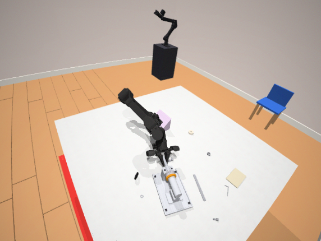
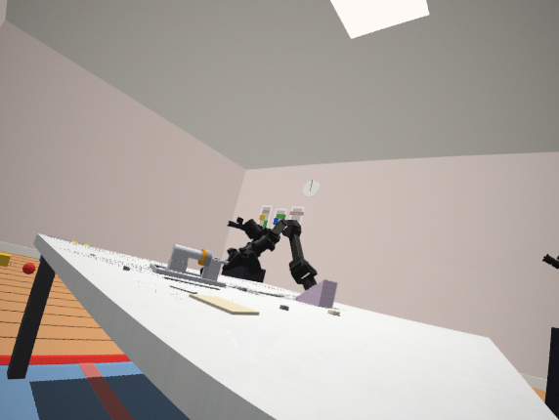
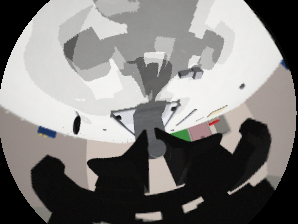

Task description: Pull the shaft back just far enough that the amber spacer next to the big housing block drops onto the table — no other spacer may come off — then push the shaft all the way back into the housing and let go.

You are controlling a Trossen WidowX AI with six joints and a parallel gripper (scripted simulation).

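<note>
Seen from above, with twelve o'clock at the view's top and directions taken from the base plate [image 1: 185,205] [image 2: 157,268], a red strip [image 1: 75,196] lay on the floor at nine o'clock. A black oval piece [image 1: 136,175] [image 3: 76,124] rested near ten, and a small pale ring [image 1: 142,196] near nine. The pincer [image 1: 164,165] [image 2: 227,266] [image 3: 150,131] was at about half past eleven, clenched on the pale shaft [image 1: 166,165] [image 2: 224,262] [image 3: 157,148]. The amber spacer [image 1: 170,176] [image 2: 203,257] was up around the shaft assembly, off the worktop [image 1: 112,182] [image 2: 391,361], between the grey cylinder [image 1: 174,187] [image 2: 188,252] and the upright support [image 2: 211,269]. The lilac block [image 1: 165,120] [image 2: 328,294] stood near twelve, a cream ring [image 1: 191,132] [image 2: 334,313] between twelve and one, a grey bar [image 1: 199,187] at three, and a dark nut [image 1: 209,152] [image 2: 284,308] between one and two. A bolt [image 1: 215,219] lay near four; a bent hex key [image 1: 228,190] lay at three, just beside a cream square [image 1: 236,177] [image 2: 225,304]. The wall posters [image 2: 296,215] were too small to read.
</note>
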